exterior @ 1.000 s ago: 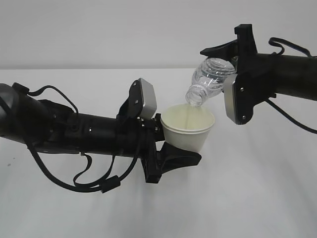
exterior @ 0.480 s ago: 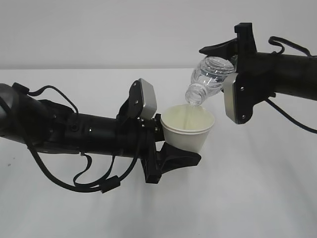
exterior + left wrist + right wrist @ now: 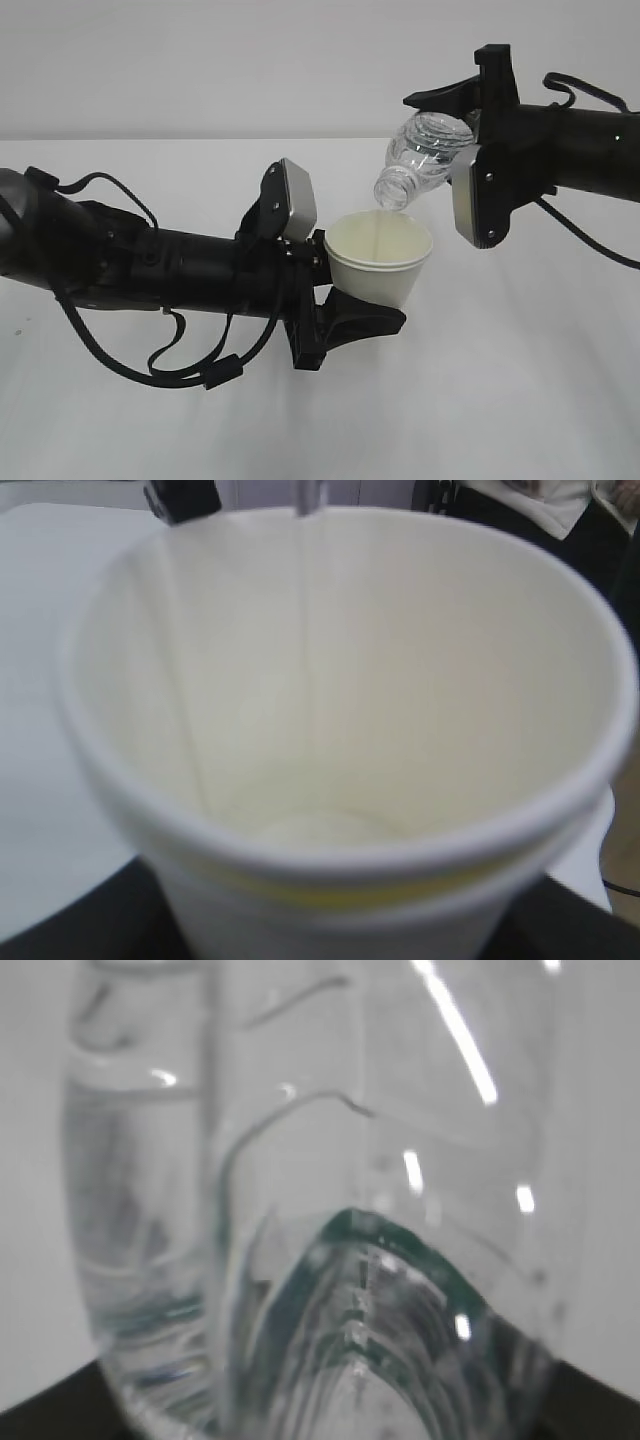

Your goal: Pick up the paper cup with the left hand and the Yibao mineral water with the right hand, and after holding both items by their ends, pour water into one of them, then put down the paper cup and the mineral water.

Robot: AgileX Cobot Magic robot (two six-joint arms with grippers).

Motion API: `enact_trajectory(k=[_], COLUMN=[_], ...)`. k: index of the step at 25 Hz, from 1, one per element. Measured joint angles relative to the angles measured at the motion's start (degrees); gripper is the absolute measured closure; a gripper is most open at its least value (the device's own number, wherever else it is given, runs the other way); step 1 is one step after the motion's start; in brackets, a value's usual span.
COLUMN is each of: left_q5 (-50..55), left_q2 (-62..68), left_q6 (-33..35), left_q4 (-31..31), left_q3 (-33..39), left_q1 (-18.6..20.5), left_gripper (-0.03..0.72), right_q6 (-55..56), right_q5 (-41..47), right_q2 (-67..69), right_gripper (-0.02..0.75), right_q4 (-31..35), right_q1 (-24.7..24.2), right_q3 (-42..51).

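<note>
The paper cup (image 3: 380, 262) sits upright in the left hand (image 3: 345, 290), whose two black fingers are closed around its lower part and hold it up above the white table (image 3: 520, 400). The Yibao mineral water (image 3: 420, 158) is gripped at its bottom end by the right hand (image 3: 470, 130), tipped with its open neck pointing down just over the cup's rim, and a thin stream of water runs into the cup. The left arm lies almost flat, reaching in from the left, and the right arm comes in higher up from the right.

Left pincer (image 3: 372, 285) and right pincer (image 3: 440, 135) both raised, gripping.
</note>
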Motion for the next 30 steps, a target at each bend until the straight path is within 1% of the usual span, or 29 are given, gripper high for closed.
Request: enact_trajectory(k=[30], left_q5=[0.10], left_q2=[0.00], left_q6=[0.00], left_q4=[0.00], left_q3=[0.00], left_q1=[0.00], left_gripper=[0.257], right_q6=[-1.35], right_q5=[-0.12], right_q2=[0.00], right_gripper=[0.276], right_q4=[0.68], right_q1=[0.00], right_q3=[0.00])
